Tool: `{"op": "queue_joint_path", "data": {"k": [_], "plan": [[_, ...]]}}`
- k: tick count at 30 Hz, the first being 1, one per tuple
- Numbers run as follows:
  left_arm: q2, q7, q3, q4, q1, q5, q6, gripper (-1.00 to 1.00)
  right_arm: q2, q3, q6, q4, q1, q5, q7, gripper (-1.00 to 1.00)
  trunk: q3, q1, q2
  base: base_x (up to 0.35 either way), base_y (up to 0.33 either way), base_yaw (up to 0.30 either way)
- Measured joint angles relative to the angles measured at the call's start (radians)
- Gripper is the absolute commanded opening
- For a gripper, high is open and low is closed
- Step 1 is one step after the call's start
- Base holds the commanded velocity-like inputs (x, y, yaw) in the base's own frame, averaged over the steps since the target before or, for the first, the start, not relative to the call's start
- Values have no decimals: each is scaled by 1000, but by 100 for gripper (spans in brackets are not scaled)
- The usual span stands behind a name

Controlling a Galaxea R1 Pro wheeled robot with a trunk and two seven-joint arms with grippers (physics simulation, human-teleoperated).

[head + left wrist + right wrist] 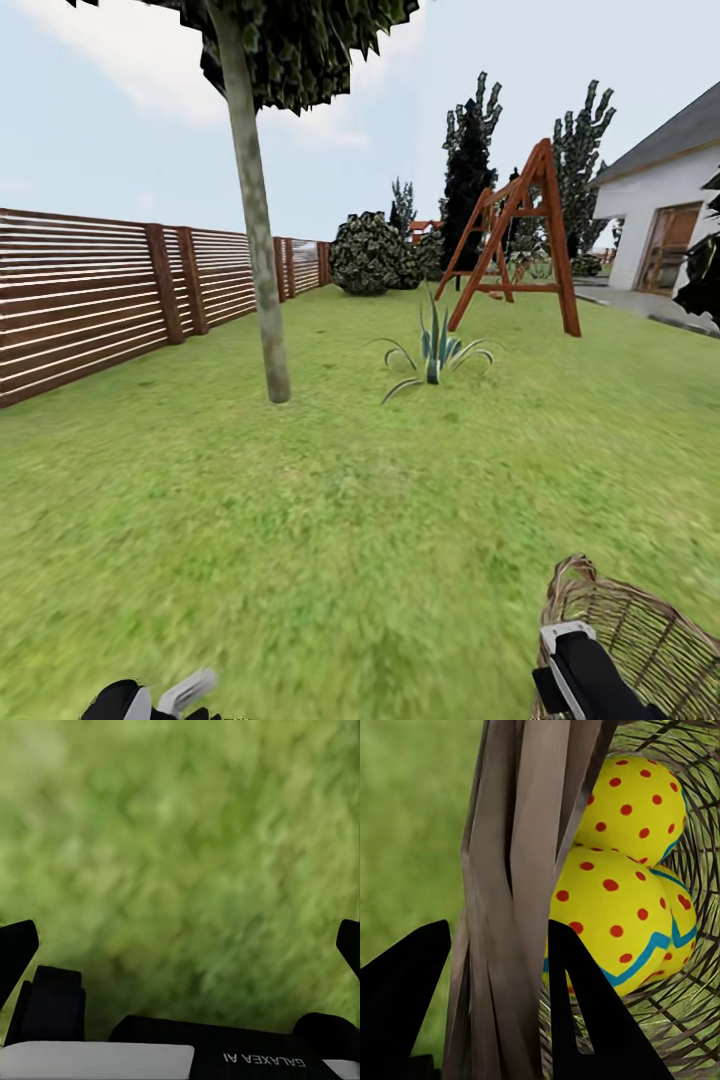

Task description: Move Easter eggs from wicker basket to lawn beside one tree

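The wicker basket [650, 625] sits at the lower right of the head view. My right gripper [562, 645] meets its near rim. In the right wrist view the right gripper [499, 934] straddles the braided rim [517, 870], one finger outside and one inside, shut on it. Inside lie yellow Easter eggs with red dots and blue zigzags: one [634, 802] deeper in, one [611, 915] close to the inner finger, and a third [684, 922] partly hidden behind. My left gripper [160, 695] [187, 937] hangs open over bare lawn [330, 540]. A slim-trunked tree [262, 260] stands ahead to the left.
A brown slat fence [100, 290] runs along the left. A spiky striped plant [435, 355] grows right of the tree, a wooden swing frame [520, 240] behind it. A round bush [368, 255], dark columnar trees [470, 170] and a white house [660, 215] stand farther back.
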Motion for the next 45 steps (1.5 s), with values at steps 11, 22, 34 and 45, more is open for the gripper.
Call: {"op": "queue_joint_path", "data": {"k": [11, 22, 34, 45], "plan": [[0, -1, -1, -2, 0, 2, 0, 100, -2, 0, -1, -3, 0, -3, 2, -100, 34, -42, 77, 0, 0, 253], [0, -1, -2, -2, 0, 2, 0, 100, -2, 0, -2, -3, 0, -3, 3, -100, 69, -84, 154, 0, 0, 249], [0, 0, 3, 0, 0, 1, 0, 100, -2, 0, 0, -21, 0, -4, 2, -100, 97, -119, 217, 26, 0, 242], [0, -1, 3, 0, 0, 1, 1, 100, 0, 0, 0, -21, 0, 1, 2, -100, 97, -120, 217, 330, 58, 120]]}}
